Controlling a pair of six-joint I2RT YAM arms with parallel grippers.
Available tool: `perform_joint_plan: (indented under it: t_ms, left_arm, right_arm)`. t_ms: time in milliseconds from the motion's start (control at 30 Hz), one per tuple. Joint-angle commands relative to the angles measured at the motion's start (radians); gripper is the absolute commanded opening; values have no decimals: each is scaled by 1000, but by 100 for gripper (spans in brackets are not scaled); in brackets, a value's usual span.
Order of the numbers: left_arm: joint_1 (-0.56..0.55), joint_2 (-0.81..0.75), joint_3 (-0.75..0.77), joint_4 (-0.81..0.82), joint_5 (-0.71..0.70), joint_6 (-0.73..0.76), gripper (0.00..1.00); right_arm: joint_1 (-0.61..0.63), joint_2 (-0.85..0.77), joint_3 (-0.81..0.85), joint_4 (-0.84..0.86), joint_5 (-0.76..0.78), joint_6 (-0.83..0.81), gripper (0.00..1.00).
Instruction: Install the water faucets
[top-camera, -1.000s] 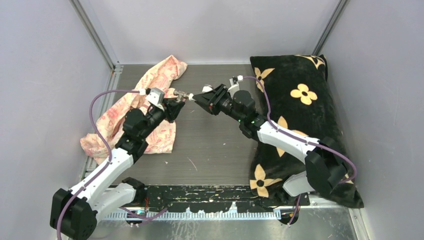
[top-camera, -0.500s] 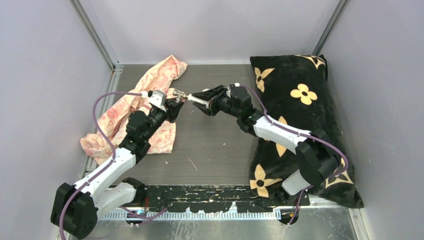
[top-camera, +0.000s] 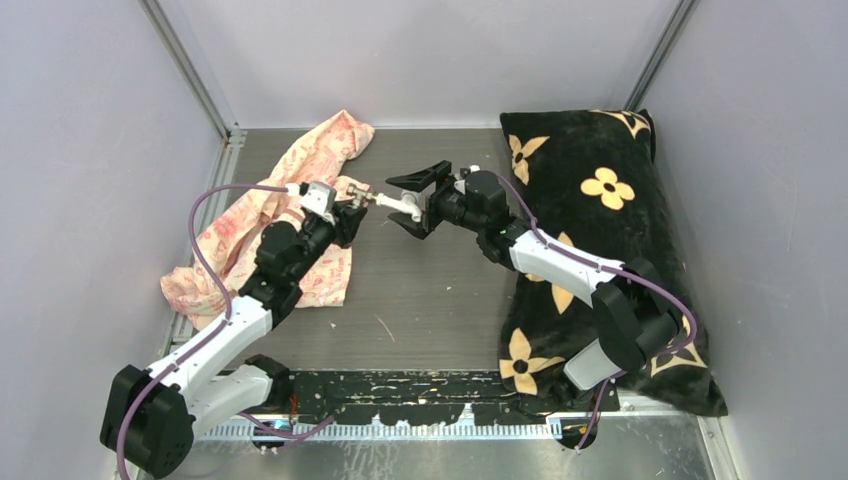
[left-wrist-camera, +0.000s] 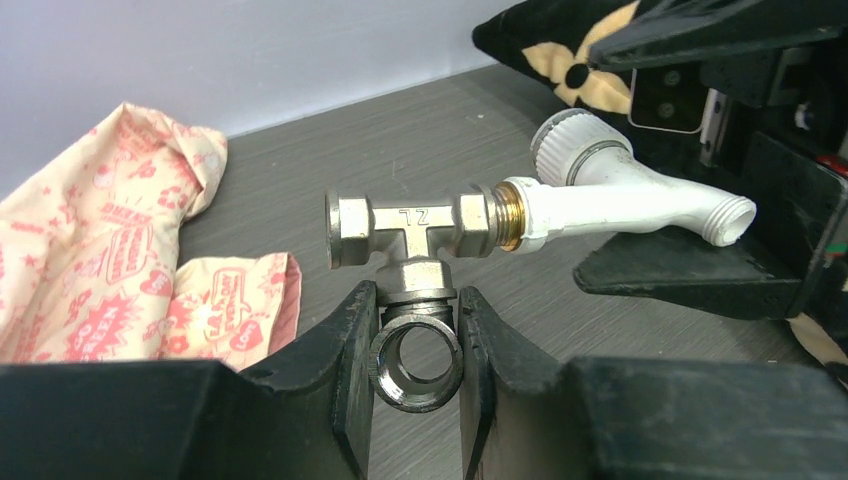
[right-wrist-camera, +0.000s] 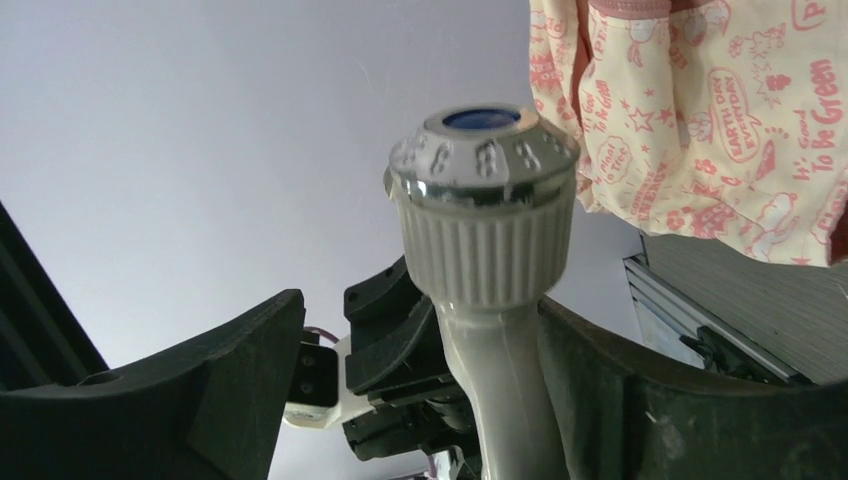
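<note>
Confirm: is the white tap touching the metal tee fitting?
Touching. Left wrist view: the brass thread of the white tap sits in the end nut of the metal tee fitting, no gap. The left gripper clamps the fitting's lower leg.

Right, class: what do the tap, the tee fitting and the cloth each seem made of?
Tap: white plastic, it seems, with a moulded ridged knob; its threaded tip looks like brass. Tee fitting: metal, probably plated, shiny with stamped marks. Cloth: soft printed fabric, creased.
</note>
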Motion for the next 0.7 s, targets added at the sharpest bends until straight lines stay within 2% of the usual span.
perform_joint_plan:
  t_ms: [0,267,367,500,667]
  left_arm:
    - [-2,-9,79,48,-91,-56,0]
    - [1,7,168,-41,-112,-125,0]
    - [10,12,248,-186,-104,-103,0]
    - [43,7,330,-395,-54,-70,0]
    - [63,17,399,-537,50,-68,0]
  right_arm:
    - [-12,-8,36,-36,-55,-59,86]
    - [-28,-45,63,-154,-97,-192,93]
    - [-76,-102,85,-260,-150,-301,94]
    - [-148,-246,111,-337,-218,-514,94]
    - [-153,-387,166,-407,-239,-875,96]
